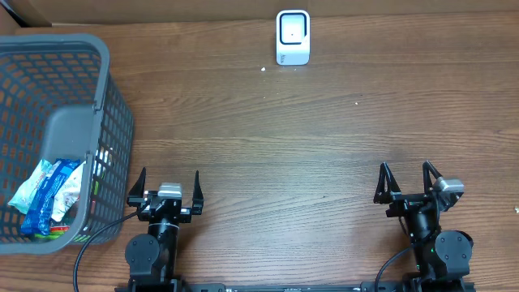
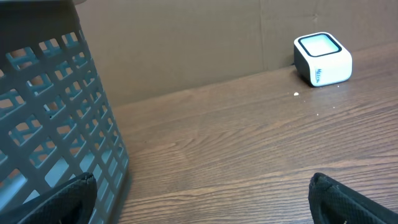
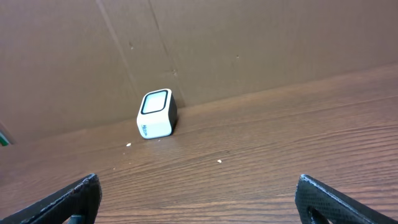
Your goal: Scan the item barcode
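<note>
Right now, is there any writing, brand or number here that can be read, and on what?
No text here is legible.
Blue marking on the side of the white barcode scanner: too small to read.
Print on the blue-and-white packets in the grey basket: blurred, unreadable.

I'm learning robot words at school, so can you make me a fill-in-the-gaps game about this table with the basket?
The blue and white plastic packet lies ____ the grey plastic mesh basket.
The small box-shaped scanner on the brown wooden table is coloured ____.
The left gripper and the right gripper are both ____.
Missing words: inside; white; open.
</note>
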